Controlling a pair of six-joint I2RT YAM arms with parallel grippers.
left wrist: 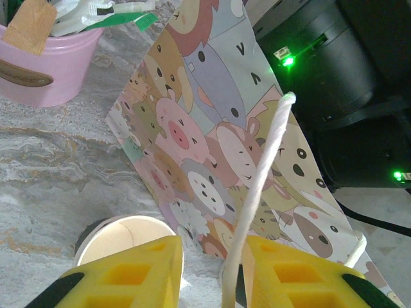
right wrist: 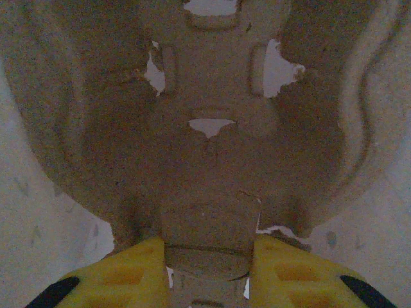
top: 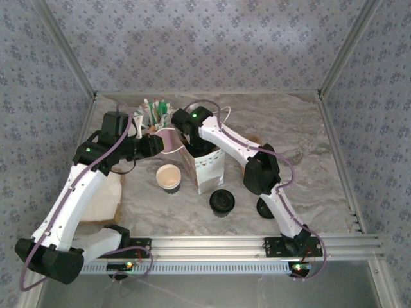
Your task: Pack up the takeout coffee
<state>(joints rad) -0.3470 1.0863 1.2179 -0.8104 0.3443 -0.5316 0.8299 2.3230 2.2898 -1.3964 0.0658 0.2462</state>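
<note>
The takeout coffee cup stands open on the table left of the cartoon-animal paper bag; a second cup with a black lid on stands in front of the bag. The cup's cream rim shows just past my left finger. My left gripper sits at the bag's left top edge, part shut, with the white rope handle running between its fingers against the right one. My right gripper reaches down into the bag. There my right gripper is opening around a centre tab of the brown cup carrier.
A pink cup of straws and sticks stands behind the bag, close to my left gripper. A second black round thing lies by the right arm. A cream sheet lies under the left arm. Metal frame posts edge the table.
</note>
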